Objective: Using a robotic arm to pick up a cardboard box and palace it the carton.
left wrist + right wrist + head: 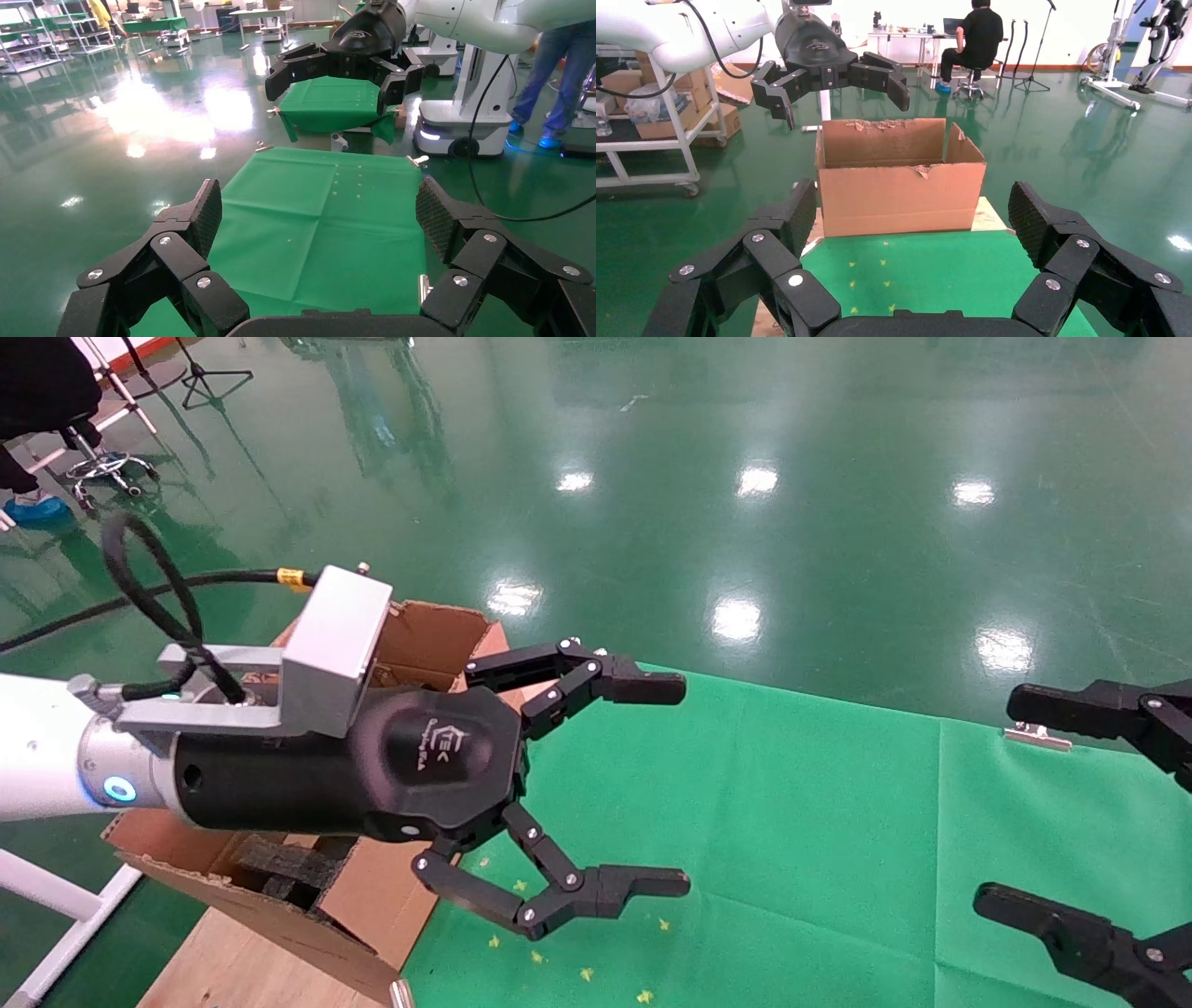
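Observation:
The robotic arm's left gripper (684, 784) is open and empty, held in the air over the green cloth table (838, 822), just right of the carton (433, 635). The carton stands at the table's left end on a wooden board (242, 961), flaps raised, with black foam (284, 864) inside. In the right wrist view the carton (902, 189) stands past the cloth with the left gripper (838, 95) above it. My right gripper (998, 800) is open and empty at the table's right end; the left wrist view shows it (329, 91) facing me. The small cardboard box is out of view.
The shiny green floor surrounds the table. A second green table (330, 105) and a robot base (460, 130) stand beyond the right end. A shelf cart (652, 140) and a seated person (981, 35) are behind the carton. A stool (107, 463) is far left.

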